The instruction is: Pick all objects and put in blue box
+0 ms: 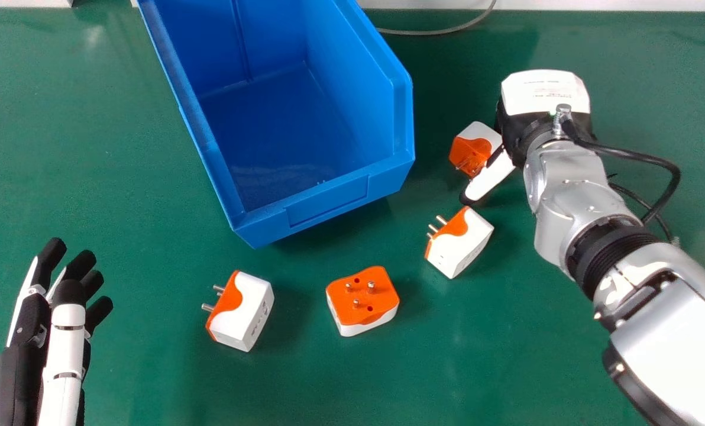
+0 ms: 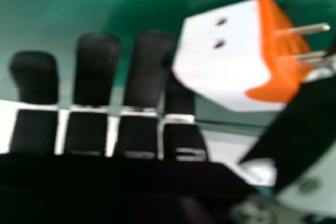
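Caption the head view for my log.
Right robot hand at one orange-and-white adapter, three more near the blue box.

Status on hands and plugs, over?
Right hand open at far plug. Left hand open, lower left. Three more plugs on table. Box wall to clear.

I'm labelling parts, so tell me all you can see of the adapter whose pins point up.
The adapter has an orange face with three metal pins and two dark holes, above a white, plastic-looking, round-cornered body. It lies pins-up on the table, nearer the robot than the blue box, between two other adapters; nothing else touches it.
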Tool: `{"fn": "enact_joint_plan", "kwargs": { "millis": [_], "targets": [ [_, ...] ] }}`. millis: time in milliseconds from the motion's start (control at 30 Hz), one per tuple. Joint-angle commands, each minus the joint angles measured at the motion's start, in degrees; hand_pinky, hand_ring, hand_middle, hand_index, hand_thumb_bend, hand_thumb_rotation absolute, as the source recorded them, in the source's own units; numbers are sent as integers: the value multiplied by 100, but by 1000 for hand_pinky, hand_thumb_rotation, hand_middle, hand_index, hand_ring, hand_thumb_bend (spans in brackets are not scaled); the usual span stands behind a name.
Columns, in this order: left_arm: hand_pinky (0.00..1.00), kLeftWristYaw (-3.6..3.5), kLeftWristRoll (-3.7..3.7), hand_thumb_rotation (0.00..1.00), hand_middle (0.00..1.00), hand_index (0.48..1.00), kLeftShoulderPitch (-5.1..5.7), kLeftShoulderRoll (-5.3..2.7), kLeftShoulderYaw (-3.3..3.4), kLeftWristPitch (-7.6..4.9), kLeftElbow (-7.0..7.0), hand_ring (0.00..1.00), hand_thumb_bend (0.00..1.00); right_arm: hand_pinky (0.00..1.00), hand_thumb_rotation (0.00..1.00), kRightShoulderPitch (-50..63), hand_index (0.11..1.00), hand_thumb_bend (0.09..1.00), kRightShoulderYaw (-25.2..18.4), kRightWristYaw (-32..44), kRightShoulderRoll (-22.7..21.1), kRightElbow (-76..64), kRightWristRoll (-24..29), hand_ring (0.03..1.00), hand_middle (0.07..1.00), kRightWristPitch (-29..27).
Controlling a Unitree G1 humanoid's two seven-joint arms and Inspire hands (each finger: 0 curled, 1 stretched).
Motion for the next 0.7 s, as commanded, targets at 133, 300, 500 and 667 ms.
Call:
{"fn": "enact_joint_plan", "kwargs": {
  "millis": [133,300,500,667],
  "targets": [
    [880,1,-42,765,892,922,56,-20,24,-119,-64,895,463,167,473,-242,627,895,-67,-139,64,10,-10,252,344,168],
    [879,-6,-66,764,892,921,51,-3,38,-87,-74,894,466,210,500,-212,650,871,-98,-167,78,-5,50,295,386,177],
    [876,17,-46,759,889,917,26,11,62,-51,-93,890,465,167,510,-195,593,852,36,-195,77,18,-60,239,328,223],
    [868,27,-66,751,886,913,24,17,44,41,-175,888,462,158,538,-205,595,824,-42,-309,90,-1,22,228,317,237]
  ]
}}
